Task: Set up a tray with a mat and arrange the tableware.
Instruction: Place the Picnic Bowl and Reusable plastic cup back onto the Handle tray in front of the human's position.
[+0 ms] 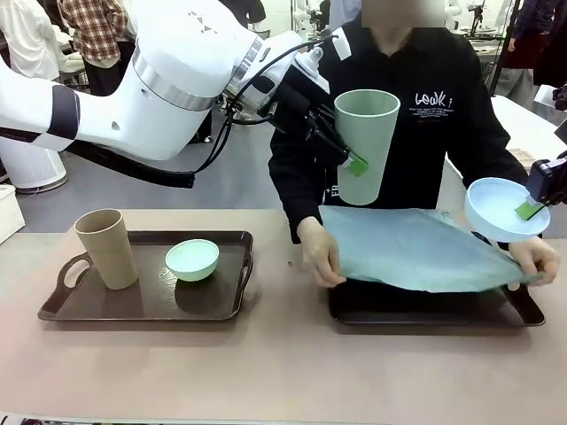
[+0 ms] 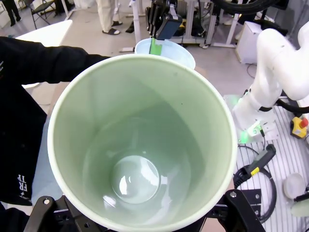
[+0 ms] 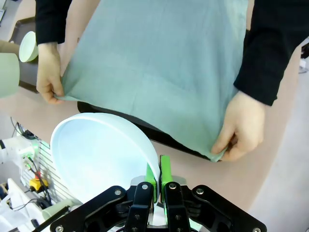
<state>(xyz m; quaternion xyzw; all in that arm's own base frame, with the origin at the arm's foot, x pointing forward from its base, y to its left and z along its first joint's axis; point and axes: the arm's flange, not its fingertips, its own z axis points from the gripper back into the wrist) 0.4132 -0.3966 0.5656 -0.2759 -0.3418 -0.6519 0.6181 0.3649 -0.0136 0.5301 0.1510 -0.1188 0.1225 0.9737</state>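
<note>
My left gripper [image 1: 351, 160] is shut on a pale green tumbler [image 1: 365, 146], held upright in the air above the mat; its open mouth [image 2: 140, 140] faces the left wrist camera. At the far right, my right gripper [image 1: 534, 209] is shut on the rim of a light blue bowl [image 1: 503, 209], pinching it between green pads [image 3: 165, 175]. The person's hands [image 1: 321, 257] [image 1: 537, 258] spread a teal mat [image 1: 416, 248] over the dark right tray [image 1: 434, 314]. A tan tumbler [image 1: 106, 248] and a mint green bowl [image 1: 191, 259] stand on the dark left tray [image 1: 89, 305].
The person stands at the far side of the table, arms low over the right tray. Bare tan tabletop [image 1: 283, 372] runs along the near edge and between the two trays. People and furniture stand farther back.
</note>
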